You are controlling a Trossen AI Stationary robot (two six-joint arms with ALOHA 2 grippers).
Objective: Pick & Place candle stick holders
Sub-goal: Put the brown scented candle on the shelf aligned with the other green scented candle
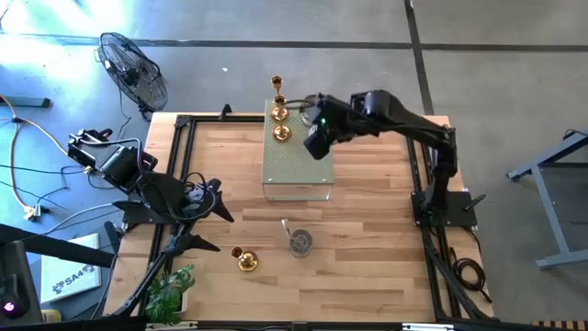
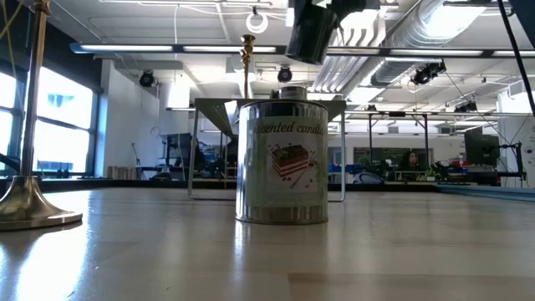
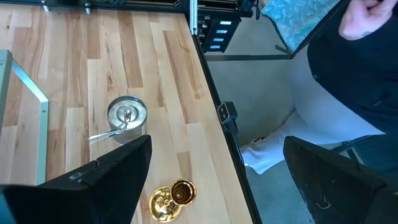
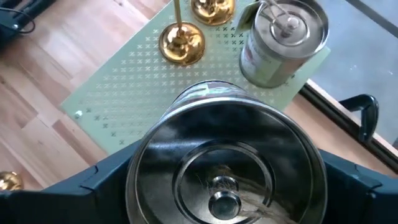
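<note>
Silver candle tin (image 4: pixel 227 168) clamped in right gripper (image 4: pixel 227 186) over green box (image 4: pixel 124 87); could topple gold holders (image 4: pixel 181 42) there. Left gripper (image 3: pixel 214 180) wide, idle.

two gold holders (image 1: pixel 280 112) on the box – one silver can (image 4: pixel 225 168) gripped above it.

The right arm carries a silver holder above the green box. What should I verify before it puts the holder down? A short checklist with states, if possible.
1. Held silver holder sits between the right gripper fingers: ok.
2. Bare spot on the green box beneath it: ok.
3. Apart from the other silver holder on the box: ok.
4. Gold holder on the box stands upright: ok.
5. Left gripper open, away from the box: ok.
6. Height above the box: well clear.
</note>
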